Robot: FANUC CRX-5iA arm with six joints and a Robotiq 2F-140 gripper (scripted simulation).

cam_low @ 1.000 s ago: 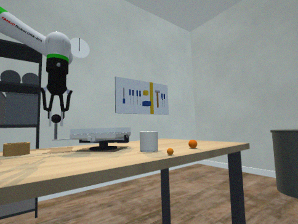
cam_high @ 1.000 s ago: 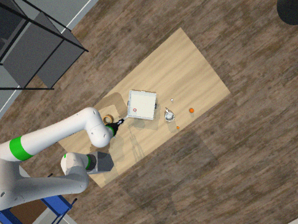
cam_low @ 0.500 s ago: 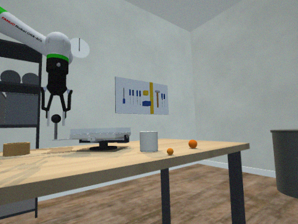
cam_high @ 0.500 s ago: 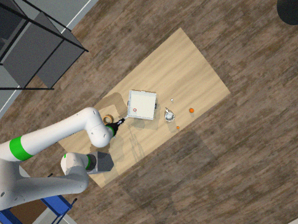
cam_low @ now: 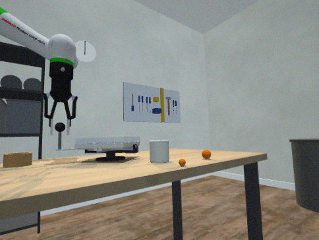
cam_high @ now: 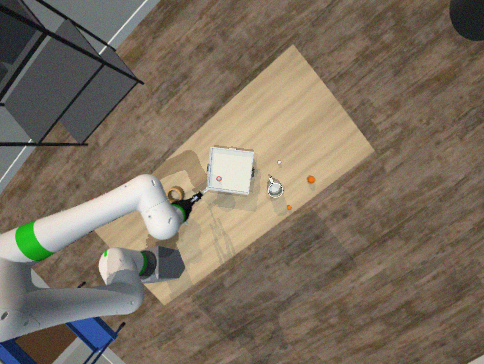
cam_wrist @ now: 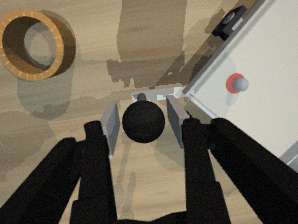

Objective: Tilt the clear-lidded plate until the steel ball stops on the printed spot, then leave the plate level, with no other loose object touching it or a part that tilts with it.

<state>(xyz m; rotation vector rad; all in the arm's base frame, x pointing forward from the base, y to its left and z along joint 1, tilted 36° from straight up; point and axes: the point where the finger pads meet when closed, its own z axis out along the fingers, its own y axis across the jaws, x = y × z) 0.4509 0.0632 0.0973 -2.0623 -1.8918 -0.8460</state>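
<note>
The clear-lidded plate (cam_high: 231, 170) stands on a black pedestal in the middle of the table and looks level in the side view (cam_low: 107, 144). In the wrist view the steel ball (cam_wrist: 241, 84) rests at the edge of the red printed spot (cam_wrist: 233, 82), near the plate's corner. A black knob (cam_wrist: 143, 122) on a thin post stands off that corner (cam_low: 59, 126). My gripper (cam_wrist: 142, 110) straddles the knob from above, with small gaps between both finger pads and the knob. It is open and holds nothing. The gripper also shows in the side view (cam_low: 59, 130).
A brown tape ring (cam_high: 175, 193) lies on the table beside the gripper. A white mug (cam_high: 274, 188), two orange balls (cam_high: 311, 179) (cam_high: 289, 207) and a small white object (cam_high: 279, 162) lie beyond the plate. A dark shelf stands at the left and a grey bin (cam_low: 304, 175) at the right.
</note>
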